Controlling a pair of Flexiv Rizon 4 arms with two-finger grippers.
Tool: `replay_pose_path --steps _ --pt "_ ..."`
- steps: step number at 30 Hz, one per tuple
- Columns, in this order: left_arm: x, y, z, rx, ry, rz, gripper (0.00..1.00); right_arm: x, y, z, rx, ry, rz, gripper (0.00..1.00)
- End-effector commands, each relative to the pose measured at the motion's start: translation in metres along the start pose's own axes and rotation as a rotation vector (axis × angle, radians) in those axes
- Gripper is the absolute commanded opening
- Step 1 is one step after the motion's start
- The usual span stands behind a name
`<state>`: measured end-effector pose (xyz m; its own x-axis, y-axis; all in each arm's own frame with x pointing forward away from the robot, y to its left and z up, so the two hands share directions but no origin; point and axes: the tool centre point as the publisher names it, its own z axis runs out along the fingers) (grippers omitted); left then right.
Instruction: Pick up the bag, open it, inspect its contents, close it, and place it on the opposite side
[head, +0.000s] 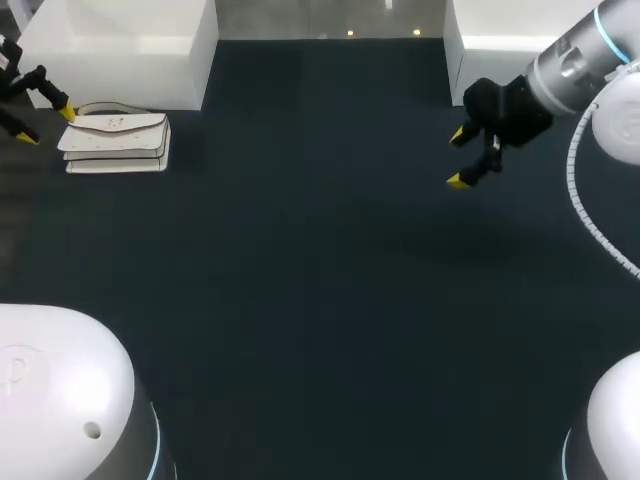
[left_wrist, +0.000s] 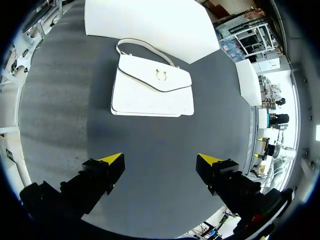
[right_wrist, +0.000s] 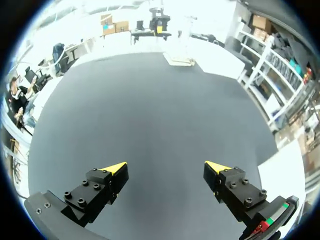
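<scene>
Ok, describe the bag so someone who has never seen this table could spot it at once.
On the dark table, look to the far left corner, in front of the white block. The white bag lies flat beside the left pincer. Unlike the plain block, it has a flap, a small gold clasp and a thin strap.

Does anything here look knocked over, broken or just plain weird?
Nothing stands out. The white handbag lies flat on the table with its flap shut, just ahead of the open left tool. The right tool hangs open above the table.
</scene>
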<state>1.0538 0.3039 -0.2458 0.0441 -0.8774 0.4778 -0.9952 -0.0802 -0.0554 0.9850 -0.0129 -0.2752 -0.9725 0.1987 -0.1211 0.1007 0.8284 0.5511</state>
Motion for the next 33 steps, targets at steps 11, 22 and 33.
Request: replay_pose_path --steps 11,22,33 --pt "-0.008 -0.02 0.01 0.006 0.102 -0.01 1.0 -0.001 0.019 0.03 0.016 0.065 -0.111 1.0" --pt "-0.026 -0.031 -0.001 0.024 0.129 -0.049 1.0 -0.024 0.019 0.071 -0.031 0.152 -0.117 1.0" --pt "-0.049 -0.034 -0.003 0.047 0.156 -0.101 1.0 -0.035 0.024 0.09 -0.053 0.175 -0.142 1.0"
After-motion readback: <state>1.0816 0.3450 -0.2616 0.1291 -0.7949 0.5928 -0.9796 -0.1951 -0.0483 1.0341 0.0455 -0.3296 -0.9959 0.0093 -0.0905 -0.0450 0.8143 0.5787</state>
